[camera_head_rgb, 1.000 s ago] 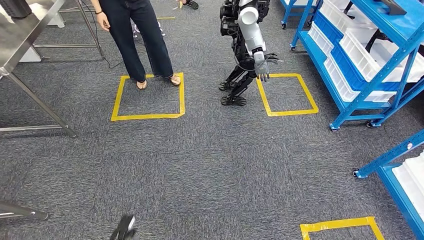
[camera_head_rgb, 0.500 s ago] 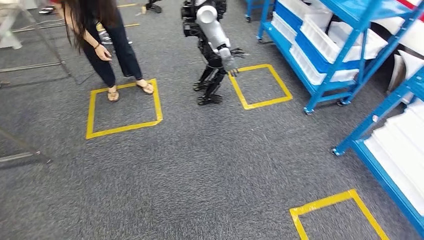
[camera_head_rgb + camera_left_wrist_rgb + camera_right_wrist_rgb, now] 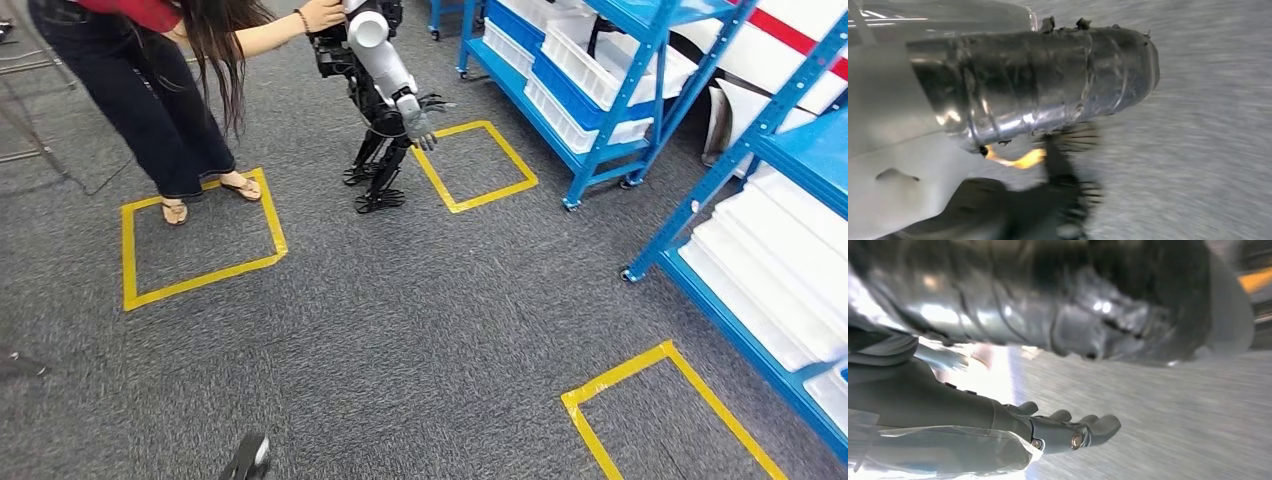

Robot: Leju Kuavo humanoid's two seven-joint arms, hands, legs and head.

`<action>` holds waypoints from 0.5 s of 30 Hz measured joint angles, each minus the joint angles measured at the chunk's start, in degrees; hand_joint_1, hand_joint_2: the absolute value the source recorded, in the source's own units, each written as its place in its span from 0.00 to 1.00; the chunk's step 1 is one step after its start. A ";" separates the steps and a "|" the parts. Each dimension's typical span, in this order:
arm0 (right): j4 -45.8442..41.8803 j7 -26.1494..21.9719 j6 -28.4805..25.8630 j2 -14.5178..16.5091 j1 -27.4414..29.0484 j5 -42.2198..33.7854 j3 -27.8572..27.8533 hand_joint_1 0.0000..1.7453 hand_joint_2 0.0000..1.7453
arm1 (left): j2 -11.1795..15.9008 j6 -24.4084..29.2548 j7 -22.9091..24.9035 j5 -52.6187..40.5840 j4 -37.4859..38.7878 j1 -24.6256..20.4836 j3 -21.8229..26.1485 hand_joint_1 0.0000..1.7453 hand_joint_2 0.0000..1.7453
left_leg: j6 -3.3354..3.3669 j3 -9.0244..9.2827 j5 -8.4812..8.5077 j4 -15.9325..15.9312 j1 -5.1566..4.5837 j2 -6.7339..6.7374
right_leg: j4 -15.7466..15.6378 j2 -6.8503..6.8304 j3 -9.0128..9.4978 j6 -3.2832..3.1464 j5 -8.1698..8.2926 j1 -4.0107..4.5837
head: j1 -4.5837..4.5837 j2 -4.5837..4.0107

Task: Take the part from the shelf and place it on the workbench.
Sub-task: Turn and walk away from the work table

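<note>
Open grey carpet floor (image 3: pixel 400 330) spreads across the middle. Along its right edge, blue metal shelf racks with white plastic bins (image 3: pixel 590 80) block the way, and another blue rack (image 3: pixel 790 270) stands nearer. At the far edge a second black-and-silver humanoid robot (image 3: pixel 375 100) stands beside a yellow tape square (image 3: pixel 475 165), with a person in dark trousers (image 3: pixel 150 110) touching it.

Grey carpet floor (image 3: pixel 400 330), yellow tape squares (image 3: pixel 200 235), blue racks (image 3: pixel 610 90).

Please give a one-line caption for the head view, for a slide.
Second black-and-silver humanoid robot beside blue metal shelves, steadied by a person.
</note>
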 joint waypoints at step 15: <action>-10.08 -0.74 -0.02 -0.13 -16.81 0.00 0.00 0.00 0.00 | 0.67 -0.09 0.54 0.01 9.62 16.31 -0.15 0.00 0.00 | -2.34 -6.26 -8.72 15.62 -0.18 -0.12 | -18.68 1.77 10.19 -3.66 9.15 1.28 | -0.49 0.00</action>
